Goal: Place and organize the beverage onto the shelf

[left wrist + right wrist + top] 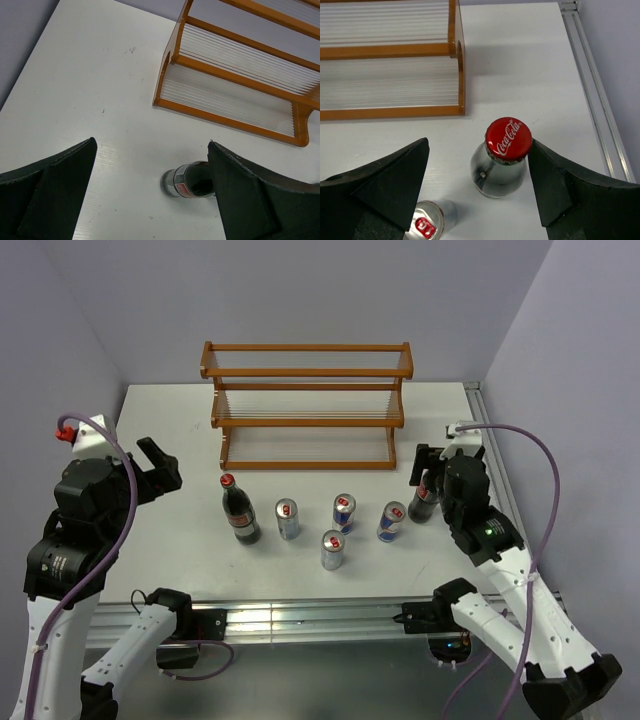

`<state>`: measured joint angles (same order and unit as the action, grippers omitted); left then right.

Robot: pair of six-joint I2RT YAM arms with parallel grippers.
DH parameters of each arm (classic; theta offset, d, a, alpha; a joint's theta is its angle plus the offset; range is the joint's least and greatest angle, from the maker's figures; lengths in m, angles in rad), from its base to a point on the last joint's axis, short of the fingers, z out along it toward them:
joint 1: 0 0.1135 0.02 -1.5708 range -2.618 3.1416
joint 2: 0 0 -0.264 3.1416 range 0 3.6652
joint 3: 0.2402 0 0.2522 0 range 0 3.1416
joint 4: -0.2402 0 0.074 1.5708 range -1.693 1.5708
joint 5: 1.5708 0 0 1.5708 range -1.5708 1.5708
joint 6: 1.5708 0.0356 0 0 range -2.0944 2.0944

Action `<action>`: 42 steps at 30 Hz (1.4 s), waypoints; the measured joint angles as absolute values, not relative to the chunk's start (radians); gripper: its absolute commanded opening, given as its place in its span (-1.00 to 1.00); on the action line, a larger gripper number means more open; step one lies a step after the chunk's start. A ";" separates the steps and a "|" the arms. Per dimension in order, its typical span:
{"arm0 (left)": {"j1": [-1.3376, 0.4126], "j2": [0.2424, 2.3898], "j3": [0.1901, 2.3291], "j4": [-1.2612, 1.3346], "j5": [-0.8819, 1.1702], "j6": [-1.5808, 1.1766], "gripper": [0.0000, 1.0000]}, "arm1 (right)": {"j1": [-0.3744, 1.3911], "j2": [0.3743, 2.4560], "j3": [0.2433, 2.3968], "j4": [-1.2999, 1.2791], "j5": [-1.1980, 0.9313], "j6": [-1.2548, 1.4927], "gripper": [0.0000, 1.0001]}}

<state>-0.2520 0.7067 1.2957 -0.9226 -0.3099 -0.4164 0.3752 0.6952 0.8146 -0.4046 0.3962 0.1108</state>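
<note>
The shelf (pixel 300 405) stands at the back centre, with nothing on its tiers. One cola bottle (pixel 238 510) stands front left. Four blue-and-silver cans (pixel 287 520) (pixel 344 512) (pixel 332 550) (pixel 391 522) stand to its right. The second cola bottle (pixel 424 502) stands at the right, under my right gripper (pixel 432 468). In the right wrist view that gripper (pixel 479 145) is open around the bottle's red cap (pixel 508 138); the right finger (pixel 560 185) touches the cap, the left finger is apart. My left gripper (pixel 163 466) is open and empty, left of the left bottle (pixel 192 181).
A metal rail (pixel 497 475) runs along the table's right edge. One can (pixel 427 222) stands just left of the right gripper's bottle. The shelf's lowest tier (pixel 225 97) lies beyond the left gripper (pixel 151 144). Grey walls close in the back and sides.
</note>
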 measured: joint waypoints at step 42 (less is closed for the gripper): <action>-0.252 0.950 1.426 -0.712 0.021 -0.393 0.99 | 0.367 0.972 0.971 -0.317 0.268 -0.016 -1.00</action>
